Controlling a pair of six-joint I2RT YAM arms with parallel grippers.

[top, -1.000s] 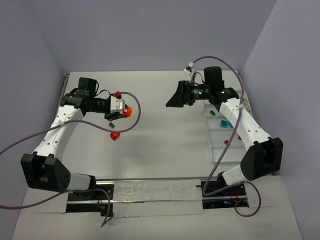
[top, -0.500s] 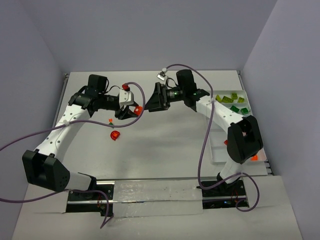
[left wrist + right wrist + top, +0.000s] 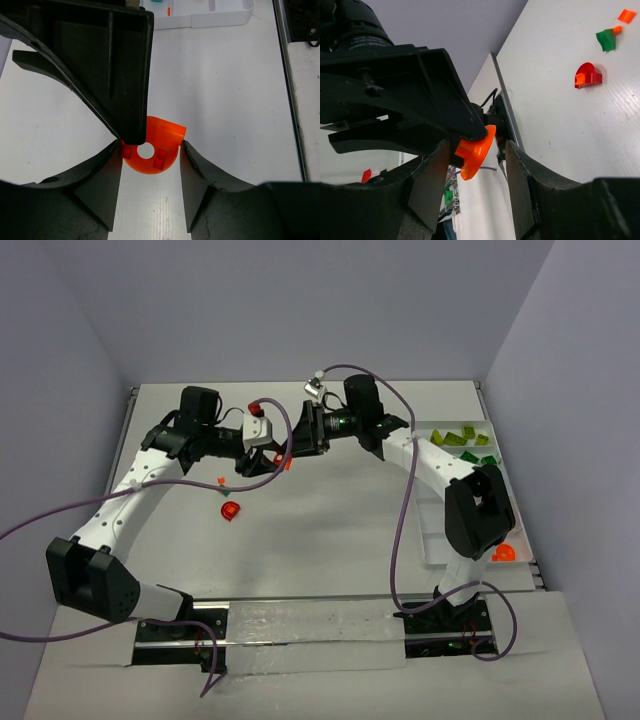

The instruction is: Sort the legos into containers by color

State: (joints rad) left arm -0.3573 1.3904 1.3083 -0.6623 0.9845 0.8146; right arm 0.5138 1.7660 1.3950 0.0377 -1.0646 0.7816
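Observation:
An orange round lego (image 3: 155, 147) hangs above the table, with my left gripper (image 3: 151, 150) shut on its edges. My right gripper (image 3: 477, 150) meets it from the other side, and its jaws straddle the same orange lego (image 3: 476, 150). One pad is close to the lego, and a gap shows at the other pad. In the top view both grippers meet mid-table, the left gripper (image 3: 272, 462) and the right gripper (image 3: 295, 443). A red lego (image 3: 230, 510) lies on the table. The containers tray (image 3: 432, 538) sits at the right.
A small green lego (image 3: 606, 39) and an orange bit (image 3: 626, 15) lie beyond the red lego (image 3: 587, 75). The tray holds lime green legos (image 3: 460, 437), dark green ones (image 3: 487, 460) and an orange one (image 3: 503, 552). Purple cables loop over both arms.
My right arm has swung left from above the tray to the left gripper, and its jaws have narrowed around the orange lego. My left gripper has carried that lego slightly toward the middle.

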